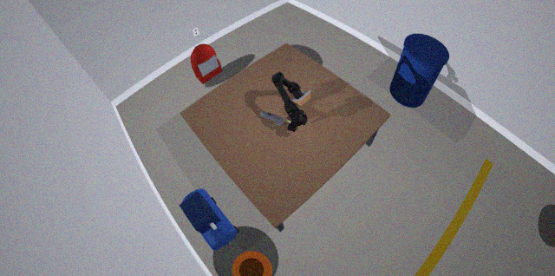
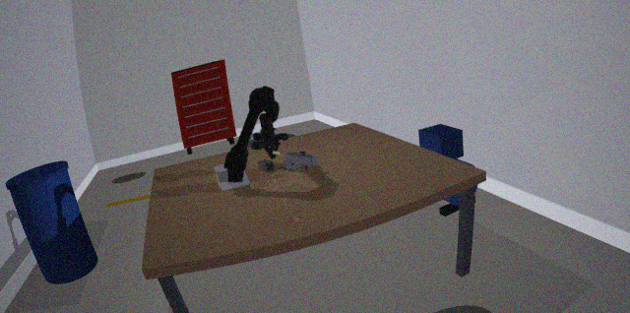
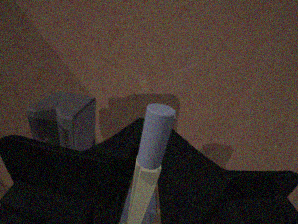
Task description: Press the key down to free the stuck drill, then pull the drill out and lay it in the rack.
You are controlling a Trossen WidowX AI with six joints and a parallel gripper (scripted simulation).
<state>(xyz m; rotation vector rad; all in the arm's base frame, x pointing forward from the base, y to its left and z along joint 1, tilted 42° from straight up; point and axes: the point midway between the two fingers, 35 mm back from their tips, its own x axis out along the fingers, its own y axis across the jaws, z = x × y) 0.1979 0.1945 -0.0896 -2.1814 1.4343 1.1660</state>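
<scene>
My gripper [image 3: 150,125] [image 2: 274,154] is shut on the drill [image 3: 158,137], a grey cylinder with a pale yellow collar. The drill is held above the table, its round grey end showing between the black fingers, with a shadow on the wood past it. A grey block [image 3: 62,117] stands on the table to the left in the wrist view, partly behind the left finger. A longer grey fixture [image 1: 272,117] [image 2: 299,160] and a small dark grey block [image 2: 266,165] stand close to the gripper. Which is the rack and which carries the key is too small to tell.
The wooden table [image 1: 269,172] [image 2: 394,180] carries the arm's pale base plate [image 2: 221,175] near the fixtures. A blue bin [image 1: 416,76] [image 2: 54,224], a red cabinet [image 2: 204,103] and a blue object [image 1: 208,220] stand on the floor off the table.
</scene>
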